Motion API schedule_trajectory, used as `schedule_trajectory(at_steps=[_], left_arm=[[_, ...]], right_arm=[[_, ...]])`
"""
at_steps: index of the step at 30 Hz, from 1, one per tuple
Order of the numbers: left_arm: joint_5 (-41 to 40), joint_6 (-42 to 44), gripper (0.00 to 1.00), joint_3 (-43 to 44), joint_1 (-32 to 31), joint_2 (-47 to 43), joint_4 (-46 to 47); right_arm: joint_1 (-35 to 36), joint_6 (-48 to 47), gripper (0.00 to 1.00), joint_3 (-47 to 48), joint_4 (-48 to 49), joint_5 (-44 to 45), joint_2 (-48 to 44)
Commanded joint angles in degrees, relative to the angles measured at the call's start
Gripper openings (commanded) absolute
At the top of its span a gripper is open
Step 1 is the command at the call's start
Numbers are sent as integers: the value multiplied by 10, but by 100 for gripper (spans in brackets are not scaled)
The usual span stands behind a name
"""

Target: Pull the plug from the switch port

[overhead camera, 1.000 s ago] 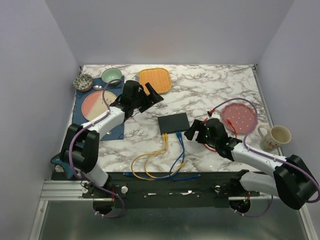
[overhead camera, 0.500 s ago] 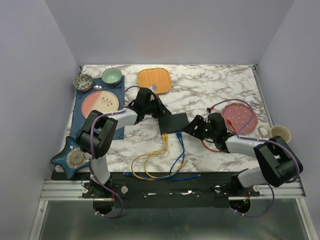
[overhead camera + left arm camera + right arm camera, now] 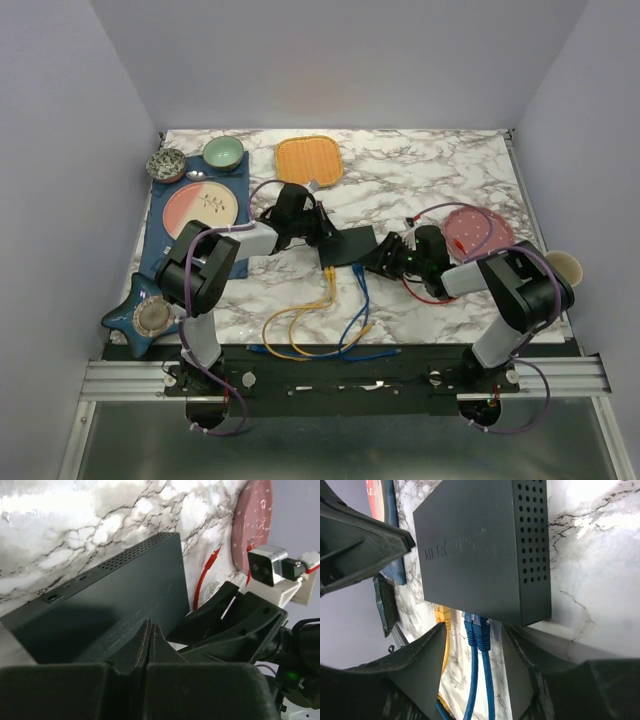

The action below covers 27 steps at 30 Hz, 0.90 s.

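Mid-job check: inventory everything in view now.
table: one, white-grey marble, under everything
switch: one, matte black, table centre
blue cables: two, blue, plugged into switch's near edge
yellow cable: at least one, yellow, plugged beside the blue
tray: one, orange, far centre
green bowl: one, green, far left
speckled bowl: one, grey, far-left corner
plate: one, pink-and-cream, on the mat
mat: one, navy, left side
star dish: one, teal, near left
dotted plate: one, pink, right side
mug: one, cream, right edge, partly hidden
left pincer: one, black, shut, at switch's left end
right pincer: one, black, open, straddling the blue plugs
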Motion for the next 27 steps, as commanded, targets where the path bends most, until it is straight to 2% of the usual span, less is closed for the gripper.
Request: schedule_trajectory(at_steps=[1,6,11,22,27], left_arm=[[24,-3,0,-16,-3,24,-6],[24,-8,0,-15,-3,32,-6],[24,-8,0,-12,-3,33,-9],[21,-1,0,-13,-2,31,-16],[22,-1,0,-16,-2,31,-16]], right_arm=[[0,-26,54,8,-19,-5,7],[-1,-37,49,8,-52,20,6],[-1,-22,39,27,-66,16,28],[-4,5,35,37,-57,15,43],[-5,4,18,36,-51,11,52]])
